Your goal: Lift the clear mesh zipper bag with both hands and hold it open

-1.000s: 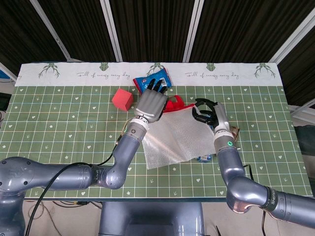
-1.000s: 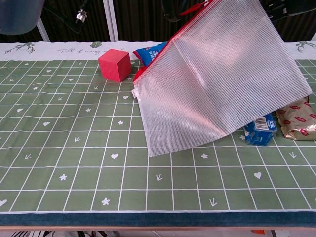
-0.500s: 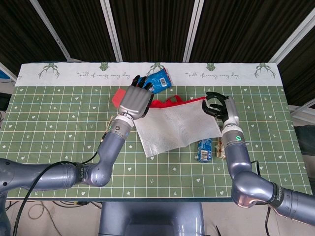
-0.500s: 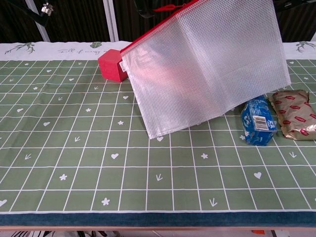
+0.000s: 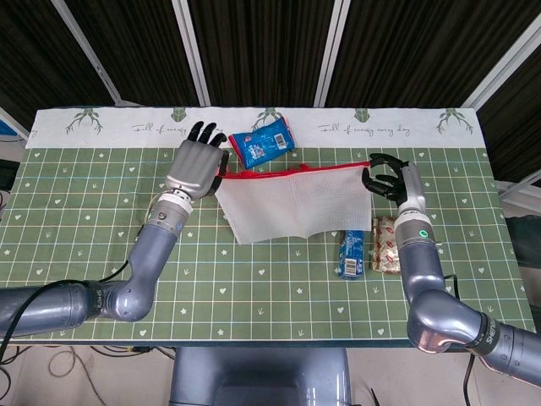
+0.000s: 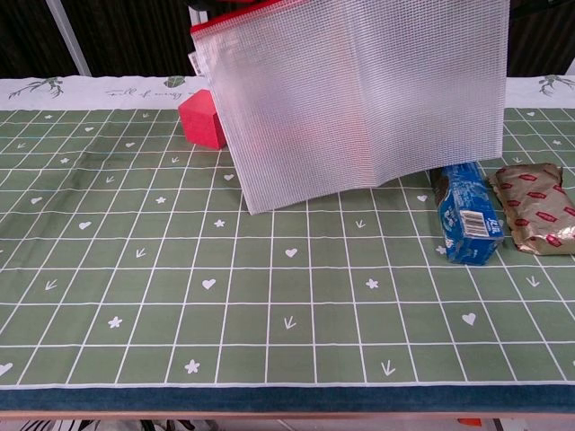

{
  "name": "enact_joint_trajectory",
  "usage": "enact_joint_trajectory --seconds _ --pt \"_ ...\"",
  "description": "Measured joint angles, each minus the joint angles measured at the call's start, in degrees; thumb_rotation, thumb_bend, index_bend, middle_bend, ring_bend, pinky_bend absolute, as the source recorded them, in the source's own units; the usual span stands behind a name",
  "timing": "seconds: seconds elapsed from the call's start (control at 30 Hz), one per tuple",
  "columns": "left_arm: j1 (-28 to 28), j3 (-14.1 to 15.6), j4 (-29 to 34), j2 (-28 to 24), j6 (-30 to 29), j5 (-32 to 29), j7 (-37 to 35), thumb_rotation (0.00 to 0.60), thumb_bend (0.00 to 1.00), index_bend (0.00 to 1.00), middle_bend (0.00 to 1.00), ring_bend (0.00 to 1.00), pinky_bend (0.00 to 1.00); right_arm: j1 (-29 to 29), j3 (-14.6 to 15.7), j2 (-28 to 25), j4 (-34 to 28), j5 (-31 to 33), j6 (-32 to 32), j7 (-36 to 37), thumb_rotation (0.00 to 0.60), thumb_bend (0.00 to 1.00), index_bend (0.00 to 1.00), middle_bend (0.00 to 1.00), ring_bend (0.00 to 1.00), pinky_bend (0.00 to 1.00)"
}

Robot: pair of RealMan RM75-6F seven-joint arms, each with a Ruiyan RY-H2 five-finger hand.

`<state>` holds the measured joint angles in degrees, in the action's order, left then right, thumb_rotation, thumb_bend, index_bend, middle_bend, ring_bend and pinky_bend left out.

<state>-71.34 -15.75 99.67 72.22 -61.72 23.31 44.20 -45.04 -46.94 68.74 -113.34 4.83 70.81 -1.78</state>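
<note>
The clear mesh zipper bag with a red zip edge [image 5: 292,201] now hangs stretched between both hands, well off the green gridded surface [image 6: 135,296]; half a second ago it still sloped down to the left, and a second ago its lower corner hung over bare cloth. The left hand [image 5: 196,165] has swung outward and grips the left end of the red edge, while the right hand [image 5: 390,179] has moved to the right and pinches the right end, so the top now runs nearly level. In the chest view the bag's sheet [image 6: 359,90] hangs straight and its lower edge clears the surface. That suggests the lift is done; whether the mouth is actually parted cannot be told, since the red edge reads as a single line from above. The bag looks empty. Uncovered below it lie a blue snack packet [image 6: 467,211] and, just beside it, a brown-gold wrapped packet [image 6: 537,206]. A red cube [image 6: 203,118] sits behind the bag's left side, and a blue crinkled snack bag [image 5: 262,142] lies near the far edge.
</note>
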Motion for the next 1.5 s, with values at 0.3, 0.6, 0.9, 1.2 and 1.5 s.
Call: enact_joint_trajectory --seconds 0.3,0.6,0.9,1.2,1.5 --pt "2.2 0.8 1.7 -3.6 0.5 1.5 -1.5 0.6 0.49 0.62 0.2 0.0 0.0 0.5 0.2 -0.8 0.6 0.2 -0.5 0.3 0.6 0.58 0.69 0.26 0.0 0.24" --pt "2.7 1.3 1.7 -4.2 0.8 1.9 -1.8 0.6 0.49 0.62 0.2 0.0 0.0 1.0 0.5 -1.2 1.4 0.3 -1.0 0.6 0.6 0.58 0.69 0.26 0.0 0.24" --pt "3.0 1.5 1.4 -4.9 0.8 1.8 -1.8 0.6 0.49 0.62 0.2 0.0 0.0 1.2 0.6 -1.5 2.3 0.3 -1.1 1.0 0.6 0.58 0.69 0.26 0.0 0.24" --pt "3.9 1.8 1.7 -6.0 0.9 2.1 -2.4 0.6 0.49 0.62 0.2 0.0 0.0 1.5 0.8 -1.8 2.4 0.2 -1.1 1.3 0.6 0.58 0.69 0.26 0.0 0.24" --pt "4.5 1.9 2.2 -6.2 1.2 2.8 -3.5 0.6 0.18 0.23 0.07 0.0 0.0 1.4 2.1 -2.1 1.7 -1.2 -1.8 0.2 0.6 0.29 0.08 0.01 0.0 0.22"
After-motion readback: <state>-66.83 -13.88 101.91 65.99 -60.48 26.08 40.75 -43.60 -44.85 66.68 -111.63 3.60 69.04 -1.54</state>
